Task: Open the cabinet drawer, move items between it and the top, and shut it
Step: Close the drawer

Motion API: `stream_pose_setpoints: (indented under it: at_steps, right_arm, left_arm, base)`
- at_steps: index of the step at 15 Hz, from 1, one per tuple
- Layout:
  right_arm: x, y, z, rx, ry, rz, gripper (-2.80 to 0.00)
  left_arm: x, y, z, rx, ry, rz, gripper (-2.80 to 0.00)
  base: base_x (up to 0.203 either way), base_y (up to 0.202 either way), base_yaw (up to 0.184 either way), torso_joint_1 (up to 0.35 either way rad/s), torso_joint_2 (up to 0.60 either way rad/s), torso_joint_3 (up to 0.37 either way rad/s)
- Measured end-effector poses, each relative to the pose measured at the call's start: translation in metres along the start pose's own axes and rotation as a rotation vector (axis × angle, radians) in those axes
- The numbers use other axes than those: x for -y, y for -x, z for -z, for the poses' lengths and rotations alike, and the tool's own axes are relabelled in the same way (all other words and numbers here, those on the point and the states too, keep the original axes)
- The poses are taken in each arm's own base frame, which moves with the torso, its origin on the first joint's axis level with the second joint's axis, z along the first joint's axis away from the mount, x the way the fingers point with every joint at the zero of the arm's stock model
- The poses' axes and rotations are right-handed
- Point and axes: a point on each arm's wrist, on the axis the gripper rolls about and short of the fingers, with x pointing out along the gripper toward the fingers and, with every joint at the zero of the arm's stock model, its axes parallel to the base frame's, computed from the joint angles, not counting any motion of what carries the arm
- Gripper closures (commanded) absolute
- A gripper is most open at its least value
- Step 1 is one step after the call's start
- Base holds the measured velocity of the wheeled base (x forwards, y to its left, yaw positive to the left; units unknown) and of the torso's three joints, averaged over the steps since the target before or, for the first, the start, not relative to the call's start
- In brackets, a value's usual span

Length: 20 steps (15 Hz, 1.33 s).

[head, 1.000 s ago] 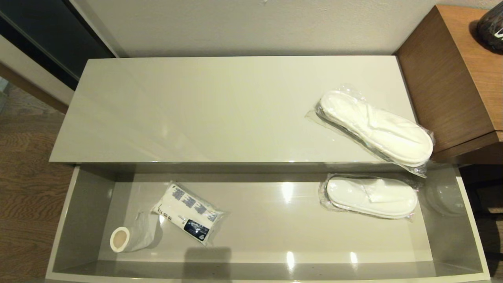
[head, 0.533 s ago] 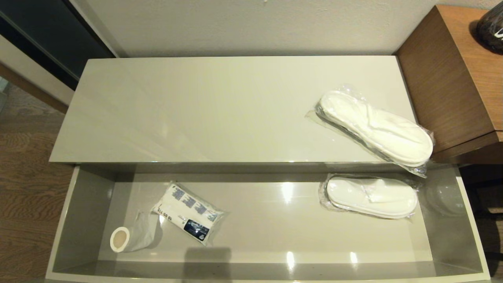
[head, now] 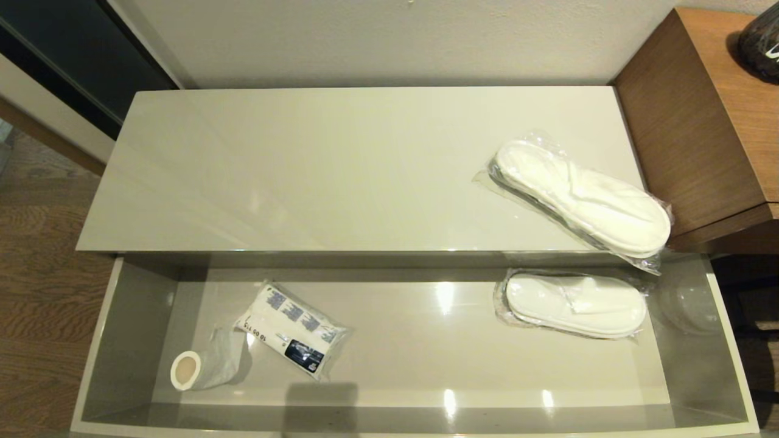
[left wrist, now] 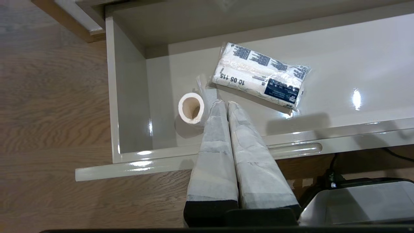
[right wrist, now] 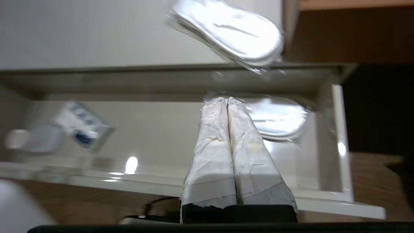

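The cabinet drawer (head: pixel 426 359) stands pulled out below the glossy beige top (head: pixel 316 170). In its left part lies the white wrapped bundle (head: pixel 292 328) with blue print. One pack of white slippers (head: pixel 575 304) lies in the drawer's right part, and another slipper pack (head: pixel 584 198) rests on the top's right end, overhanging the front edge. Neither arm shows in the head view. My left gripper (left wrist: pixel 224 103) is shut and empty above the drawer's front edge, near the bundle (left wrist: pixel 258 76). My right gripper (right wrist: pixel 226 99) is shut and empty, pointing toward the drawer's slippers (right wrist: pixel 281 119).
A white roll (head: pixel 185 369) in loose clear wrap lies in the drawer's left front corner. A taller brown wooden unit (head: pixel 700 121) with a dark object (head: pixel 761 39) on it adjoins the cabinet's right end. Wood floor (head: pixel 36 292) lies to the left. A slot handle (left wrist: pixel 297 149) runs along the drawer front.
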Motion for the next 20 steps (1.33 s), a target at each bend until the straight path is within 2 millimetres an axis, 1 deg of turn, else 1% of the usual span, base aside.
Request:
stream_pose_setpoints:
  at_steps: [1,2,4,5,6,7,9,11,12,14,15,16,17,18,19,20]
  right_arm:
    - [-0.003,0.009,-0.007,-0.012,-0.027,-0.044,0.00]
    - [-0.006,0.016,-0.010,-0.032,-0.050,-0.084,0.00]
    - [-0.008,0.023,-0.016,-0.027,-0.055,-0.104,0.00]
    - [-0.010,0.028,-0.021,-0.003,-0.056,-0.109,0.00]
    - [-0.011,0.033,-0.027,0.026,-0.065,-0.118,0.00]
    - [-0.012,0.036,-0.031,0.041,-0.078,-0.125,0.00]
    - [-0.014,0.042,-0.039,0.070,-0.099,-0.138,0.00]
    - [-0.017,0.051,-0.055,0.110,-0.127,-0.144,0.00]
    - [-0.020,0.054,-0.069,0.126,-0.165,-0.146,0.00]
    - [-0.023,0.054,-0.101,0.134,-0.261,-0.142,0.00]
    - [-0.024,0.048,-0.113,0.094,-0.314,-0.115,0.00]
    - [-0.024,0.037,-0.120,0.009,-0.364,-0.067,0.00]
    - [-0.022,0.019,-0.124,-0.109,-0.409,-0.002,0.00]
    - [-0.019,-0.001,-0.123,-0.250,-0.447,0.072,0.00]
    - [-0.013,-0.022,-0.117,-0.399,-0.473,0.137,0.00]
    - [-0.007,-0.042,-0.106,-0.544,-0.486,0.187,0.00]
  left_arm:
    - [-0.001,0.002,-0.006,0.015,-0.002,-0.001,0.00]
    - [-0.003,0.003,-0.019,0.039,0.007,-0.004,0.00]
    - [-0.008,0.005,-0.054,0.073,0.046,-0.010,0.00]
    - [-0.012,0.007,-0.077,0.103,0.069,-0.019,0.00]
    - [-0.015,0.010,-0.095,0.108,0.091,-0.039,0.00]
    - [-0.017,0.012,-0.107,0.088,0.108,-0.064,0.00]
    - [-0.019,0.019,-0.118,-0.006,0.145,-0.115,0.00]
    - [-0.020,0.035,-0.135,-0.034,0.194,-0.112,0.00]
    - [-0.019,0.042,-0.140,-0.056,0.218,-0.095,0.00]
    - [-0.018,0.050,-0.142,-0.095,0.244,-0.075,0.00]
    - [-0.018,0.054,-0.145,-0.113,0.277,-0.038,0.00]
    - [-0.016,0.061,-0.149,-0.145,0.319,0.011,0.00]
    - [-0.015,0.066,-0.152,-0.195,0.359,0.061,0.00]
    - [-0.014,0.066,-0.153,-0.253,0.393,0.101,0.00]
    - [-0.014,0.058,-0.151,-0.334,0.423,0.130,0.00]
    - [-0.013,0.045,-0.145,-0.438,0.454,0.150,0.00]
  base:
    - [0.000,0.000,0.000,0.000,0.00,0.000]
    - [0.000,0.000,0.000,0.000,0.00,0.000]
    - [0.000,0.000,0.000,0.000,0.00,0.000]
    - [0.000,0.000,0.000,0.000,0.00,0.000]
    - [0.000,0.000,0.000,0.000,0.00,0.000]
    - [0.000,0.000,0.000,0.000,0.00,0.000]
    - [0.000,0.000,0.000,0.000,0.00,0.000]
    - [0.000,0.000,0.000,0.000,0.00,0.000]
    - [0.000,0.000,0.000,0.000,0.00,0.000]
    - [0.000,0.000,0.000,0.000,0.00,0.000]
    - [0.000,0.000,0.000,0.000,0.00,0.000]
    - [0.000,0.000,0.000,0.000,0.00,0.000]
    - [0.000,0.000,0.000,0.000,0.00,0.000]
    - [0.000,0.000,0.000,0.000,0.00,0.000]
    - [0.000,0.000,0.000,0.000,0.00,0.000]
    - [0.000,0.000,0.000,0.000,0.00,0.000]
